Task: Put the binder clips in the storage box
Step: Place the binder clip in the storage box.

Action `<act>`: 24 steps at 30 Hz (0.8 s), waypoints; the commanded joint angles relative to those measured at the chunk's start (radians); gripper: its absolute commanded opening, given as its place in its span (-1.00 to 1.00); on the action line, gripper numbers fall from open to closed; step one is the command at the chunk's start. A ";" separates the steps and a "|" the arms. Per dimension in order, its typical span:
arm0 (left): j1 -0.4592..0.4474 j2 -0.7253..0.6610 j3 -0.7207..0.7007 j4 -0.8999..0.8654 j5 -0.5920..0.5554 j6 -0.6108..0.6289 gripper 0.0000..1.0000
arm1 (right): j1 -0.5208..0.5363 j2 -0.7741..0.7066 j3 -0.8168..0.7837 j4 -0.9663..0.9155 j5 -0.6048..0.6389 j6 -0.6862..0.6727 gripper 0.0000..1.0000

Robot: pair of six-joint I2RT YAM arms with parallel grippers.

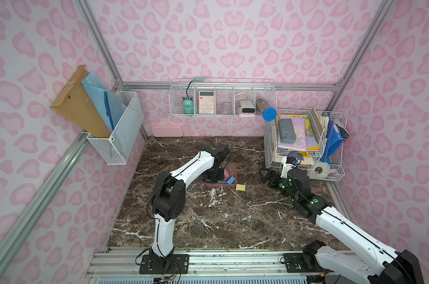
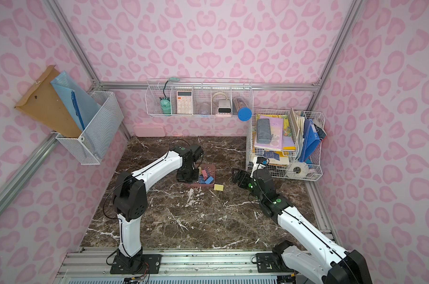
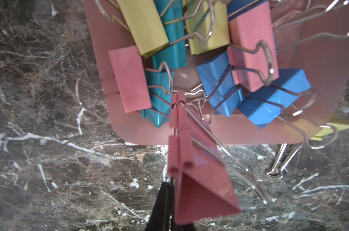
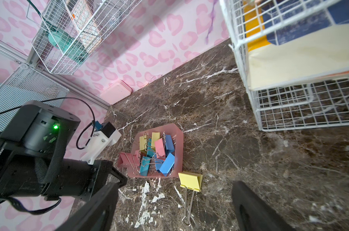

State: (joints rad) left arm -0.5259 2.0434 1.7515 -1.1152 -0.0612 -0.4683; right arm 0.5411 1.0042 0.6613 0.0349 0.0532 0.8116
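Pink and made of steel, one clip (image 3: 199,180) is pinched in the left jaws, which are pressed together on it, at the left edge of the box (image 3: 133,132). I judge the clips light, stiff and smooth. The wire handles are thin and may slip, so the flat painted sides are the better hold. Inside the box I count nine, as far as the pile allows: two yellow, two teal, two pink, three blue. Just right of the box one yellow clip (image 4: 190,181) lies on the bench (image 4: 249,150), its handles folded together and pointing near. Further right, the right jaws hang spread wide and empty.
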 commanded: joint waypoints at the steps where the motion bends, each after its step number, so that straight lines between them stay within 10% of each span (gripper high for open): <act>1: 0.018 0.040 0.040 -0.011 0.038 0.024 -1.00 | -0.001 0.003 0.002 0.010 -0.007 0.006 0.84; 9: 0.040 0.124 0.109 -0.022 0.059 0.043 -0.98 | 0.000 0.010 0.006 0.004 -0.010 0.003 0.84; 24: 0.040 0.061 0.160 -0.064 0.028 0.054 -0.31 | 0.024 0.067 0.048 -0.009 -0.014 -0.016 0.84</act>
State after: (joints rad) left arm -0.4862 2.1254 1.8915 -1.1408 -0.0185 -0.4225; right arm 0.5510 1.0649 0.6968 0.0261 0.0303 0.8146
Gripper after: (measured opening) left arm 0.339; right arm 0.923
